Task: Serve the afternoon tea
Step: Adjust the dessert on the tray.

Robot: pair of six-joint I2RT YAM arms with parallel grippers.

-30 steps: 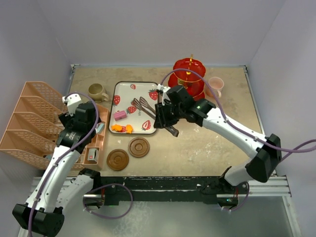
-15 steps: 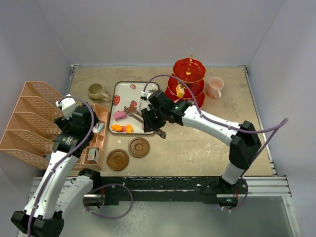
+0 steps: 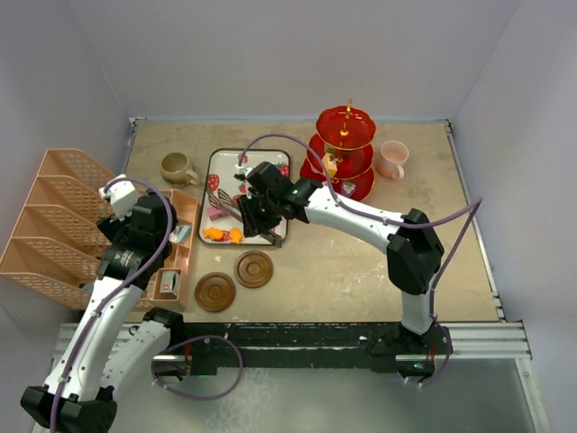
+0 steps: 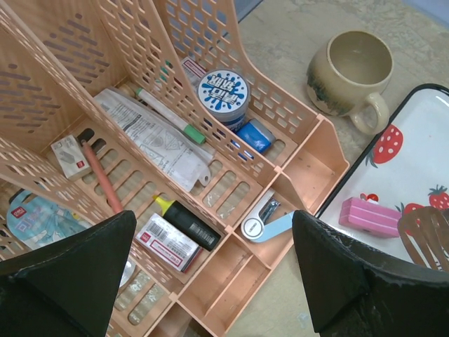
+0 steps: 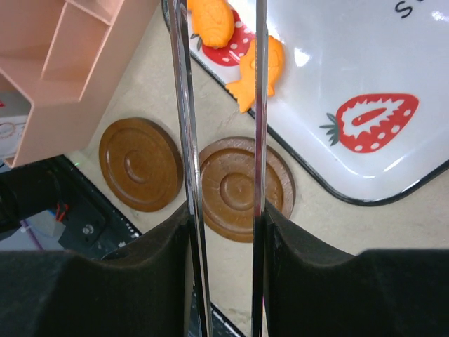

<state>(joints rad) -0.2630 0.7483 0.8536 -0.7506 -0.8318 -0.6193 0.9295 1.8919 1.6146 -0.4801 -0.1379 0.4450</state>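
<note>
Across the beige table [image 3: 361, 253], the right gripper [image 5: 223, 225], clamped on the tweezers [image 5: 184, 105], has been swung left from the stand [image 3: 343, 149] to the tray's [image 5: 365, 56] near-left corner, above 2 orange sweets [image 5: 210, 21]: another pickup is expected. The left gripper [image 4: 214, 217] is held open.

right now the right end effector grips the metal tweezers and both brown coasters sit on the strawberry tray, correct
No: both brown coasters sit on the table beside the strawberry tray, as the right wrist view shows. The right end effector does grip the metal tweezers.

A lab test cell: bare white walls [image 3: 270, 54] enclose the scuffed tabletop [image 3: 361, 262].
</note>
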